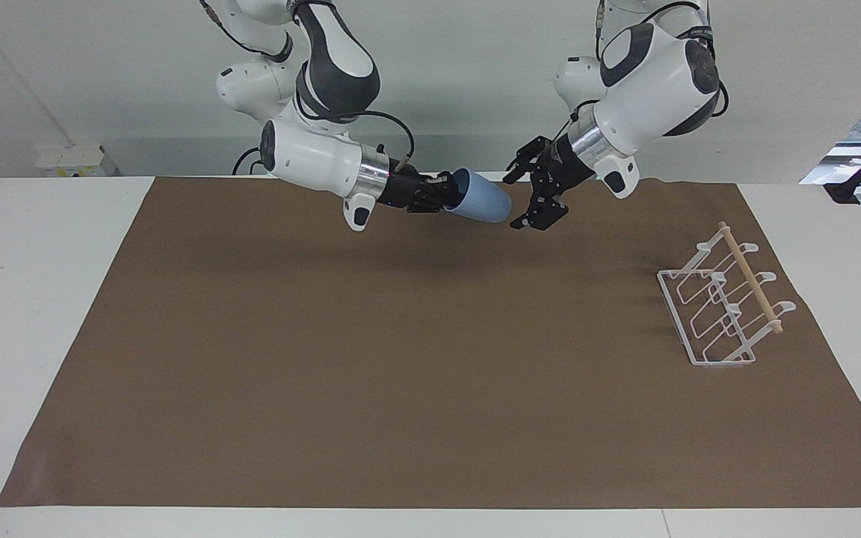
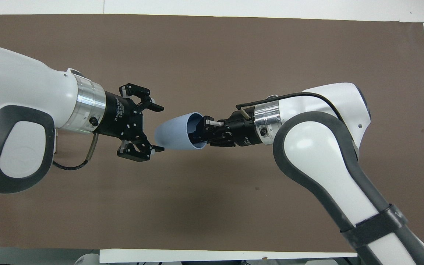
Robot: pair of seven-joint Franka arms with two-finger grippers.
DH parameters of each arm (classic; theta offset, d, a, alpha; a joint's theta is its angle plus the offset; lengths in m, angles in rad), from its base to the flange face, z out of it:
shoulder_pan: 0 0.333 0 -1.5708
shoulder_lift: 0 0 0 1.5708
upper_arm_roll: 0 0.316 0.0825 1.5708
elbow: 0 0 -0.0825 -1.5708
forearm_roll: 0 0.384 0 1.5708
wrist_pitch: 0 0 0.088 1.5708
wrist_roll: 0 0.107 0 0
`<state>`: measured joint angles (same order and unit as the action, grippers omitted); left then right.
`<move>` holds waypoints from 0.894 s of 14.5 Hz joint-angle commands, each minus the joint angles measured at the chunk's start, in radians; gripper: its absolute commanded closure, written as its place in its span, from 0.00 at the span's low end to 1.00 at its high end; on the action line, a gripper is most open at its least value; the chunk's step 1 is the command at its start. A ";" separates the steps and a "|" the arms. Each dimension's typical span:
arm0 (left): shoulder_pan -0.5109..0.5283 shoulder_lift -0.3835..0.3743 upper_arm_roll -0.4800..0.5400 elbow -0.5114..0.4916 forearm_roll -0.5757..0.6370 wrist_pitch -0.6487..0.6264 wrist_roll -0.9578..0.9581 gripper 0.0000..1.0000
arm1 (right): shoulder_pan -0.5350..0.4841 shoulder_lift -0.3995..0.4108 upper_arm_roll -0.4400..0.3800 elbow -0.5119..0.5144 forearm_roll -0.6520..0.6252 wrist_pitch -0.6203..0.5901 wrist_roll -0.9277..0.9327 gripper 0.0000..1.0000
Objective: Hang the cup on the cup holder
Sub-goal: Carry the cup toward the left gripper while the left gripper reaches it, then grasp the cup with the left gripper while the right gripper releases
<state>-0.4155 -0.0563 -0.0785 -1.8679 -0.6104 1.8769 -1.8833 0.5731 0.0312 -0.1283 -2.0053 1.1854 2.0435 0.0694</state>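
The light blue cup (image 1: 481, 204) hangs on its side in the air over the middle of the mat. My right gripper (image 1: 449, 196) is shut on its rim, one finger inside the mouth; it also shows in the overhead view (image 2: 201, 133). The cup's (image 2: 173, 132) narrow base points at my left gripper (image 1: 518, 202), which is open, with its fingertips level with the base and apart from it (image 2: 160, 129). The white wire cup holder (image 1: 722, 306) with its wooden rod stands on the mat toward the left arm's end. My left arm hides it in the overhead view.
A brown mat (image 1: 400, 373) covers most of the white table (image 1: 42, 299). Both arms are raised above the mat.
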 commanded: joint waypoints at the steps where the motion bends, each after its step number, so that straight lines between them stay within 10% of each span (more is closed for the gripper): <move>1: -0.058 -0.019 0.013 -0.051 -0.017 0.050 -0.016 0.01 | 0.007 -0.019 -0.002 -0.020 0.020 0.018 0.007 1.00; 2: -0.071 -0.019 0.011 -0.069 -0.019 0.082 -0.032 0.10 | 0.007 -0.019 -0.002 -0.020 0.020 0.018 0.007 1.00; 4: -0.130 -0.010 0.014 -0.108 0.013 0.225 -0.118 1.00 | 0.007 -0.019 -0.002 -0.020 0.020 0.018 0.007 1.00; 10: -0.077 -0.008 0.014 -0.111 -0.054 0.237 -0.125 1.00 | 0.007 -0.019 -0.002 -0.018 0.020 0.020 0.016 0.91; 12: -0.052 -0.011 0.020 -0.094 -0.036 0.188 -0.128 1.00 | 0.007 -0.017 -0.002 -0.015 0.019 0.020 0.047 0.01; 13: -0.036 -0.010 0.023 -0.080 0.010 0.148 -0.126 1.00 | 0.005 -0.016 -0.004 -0.006 0.017 0.021 0.050 0.01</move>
<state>-0.4921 -0.0554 -0.0691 -1.9609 -0.6393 2.0707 -1.9916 0.5749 0.0330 -0.1309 -2.0023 1.1968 2.0670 0.0984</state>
